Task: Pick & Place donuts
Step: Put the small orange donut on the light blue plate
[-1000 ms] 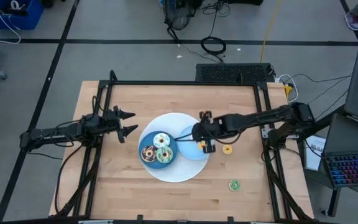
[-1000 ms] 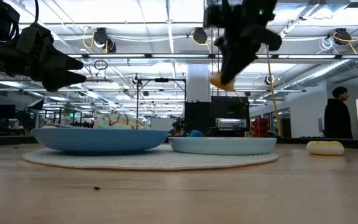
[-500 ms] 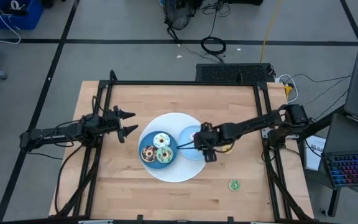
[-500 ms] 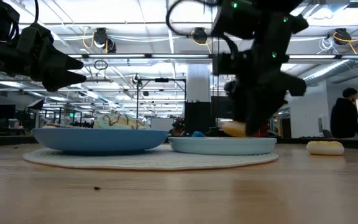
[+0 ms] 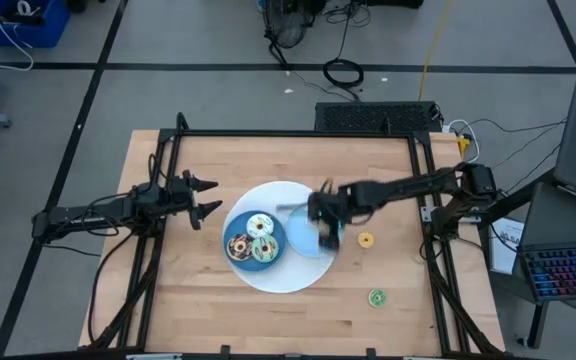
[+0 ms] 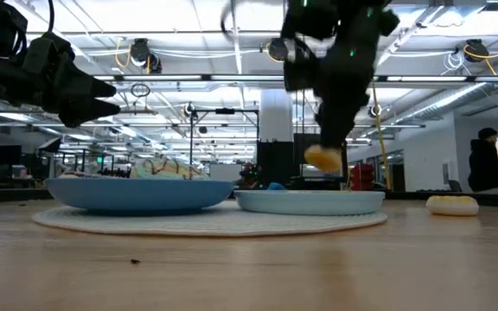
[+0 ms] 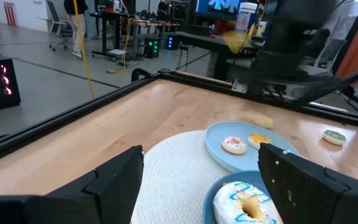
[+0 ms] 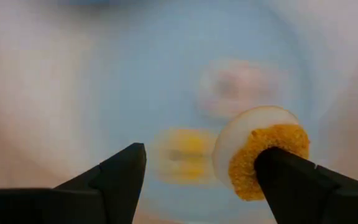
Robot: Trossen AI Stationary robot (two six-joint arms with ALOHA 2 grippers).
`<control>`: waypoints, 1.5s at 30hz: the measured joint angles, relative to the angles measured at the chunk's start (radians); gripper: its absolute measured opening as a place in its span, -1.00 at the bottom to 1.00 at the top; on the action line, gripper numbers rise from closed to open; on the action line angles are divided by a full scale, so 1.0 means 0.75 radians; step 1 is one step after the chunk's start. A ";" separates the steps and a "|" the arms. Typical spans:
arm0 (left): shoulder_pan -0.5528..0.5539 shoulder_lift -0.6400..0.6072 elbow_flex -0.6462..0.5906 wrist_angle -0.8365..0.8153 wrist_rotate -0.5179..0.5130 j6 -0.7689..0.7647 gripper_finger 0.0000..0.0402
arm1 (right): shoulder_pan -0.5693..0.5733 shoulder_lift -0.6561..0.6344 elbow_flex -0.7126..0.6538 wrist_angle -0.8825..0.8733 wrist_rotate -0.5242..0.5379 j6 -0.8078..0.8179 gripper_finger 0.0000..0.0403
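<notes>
**A:** Table (image 5: 208,290) first: what do you have under the arms?

**B:** You're on a pale wooden top inside a black frame. A round white mat (image 5: 268,276) lies at the middle, carrying two blue plates. The left plate (image 5: 234,226) holds three bigger donuts: white-iced (image 5: 259,224), chocolate (image 5: 239,246) and green (image 5: 264,250). The right plate (image 7: 219,149) holds a tiny pink donut (image 7: 234,144) and a tiny orange donut (image 7: 259,140).

**A:** And off the mat?

**B:** A small yellow donut (image 5: 366,239) sits on bare wood just past the mat toward the table's right edge, and a small green donut (image 5: 376,297) lies nearer the front right corner.

**A:** Where are your grippers?

**B:** Your right gripper (image 8: 197,171) hangs over the right plate. A small orange-crumbed donut (image 8: 263,152) rests against one finger, raised off the plate; I cannot tell whether the fingers are clenched on it, since the wrist view shows a wide gap between them. Your left gripper (image 5: 206,197) waits over bare wood near the left edge, fingers spread, holding nothing.

**A:** The room?

**B:** Grey floor with cables behind the table, ceiling lights and desks beyond. A person (image 6: 489,164) in dark clothing stands far off.
</notes>
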 joint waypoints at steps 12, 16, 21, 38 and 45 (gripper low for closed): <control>0.000 0.000 0.000 0.001 0.000 0.000 0.59 | -0.066 -0.010 -0.113 0.077 -0.175 0.069 0.15; 0.000 0.000 0.000 0.000 0.000 0.000 0.56 | -0.108 -0.015 -0.240 0.290 -0.357 0.117 0.12; 0.000 0.000 0.000 0.001 0.000 0.000 0.57 | -0.144 -0.014 -0.312 0.398 -0.420 0.163 0.09; 0.000 0.000 0.000 0.001 0.000 0.000 0.55 | -0.197 -0.166 -0.350 0.638 -0.591 0.306 0.05; 0.000 0.000 0.000 0.001 0.000 0.000 0.59 | -0.194 -0.209 -0.349 0.545 -0.544 0.269 0.05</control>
